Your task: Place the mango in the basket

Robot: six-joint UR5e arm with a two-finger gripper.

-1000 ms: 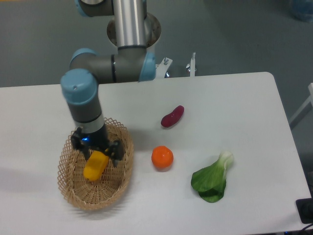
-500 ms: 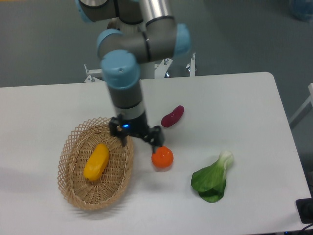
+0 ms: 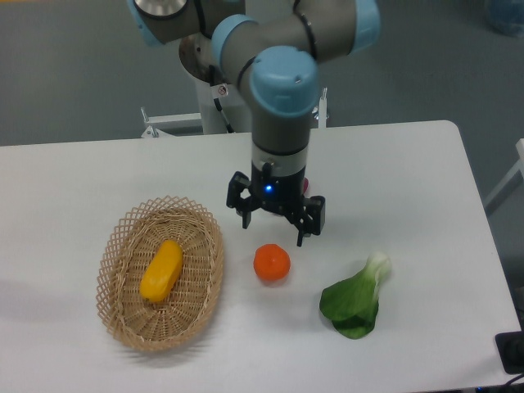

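The task looks done, judging from how things lie. The basket [image 3: 115, 282] sits on the tabletop [image 3: 409, 164], and the mango [image 3: 161, 270] lies inside it, slanted along its length, with nothing else in the basket beside it. To the right of the basket, the tool [image 3: 274, 225] hangs above the tabletop with its jaws spread wide and nothing between them. Just below the tool and right of the basket rests a round orange [image 3: 271, 263]. Farther right of the basket lies a leafy green vegetable [image 3: 356, 299]. Nothing appears left but for the arm to clear off.
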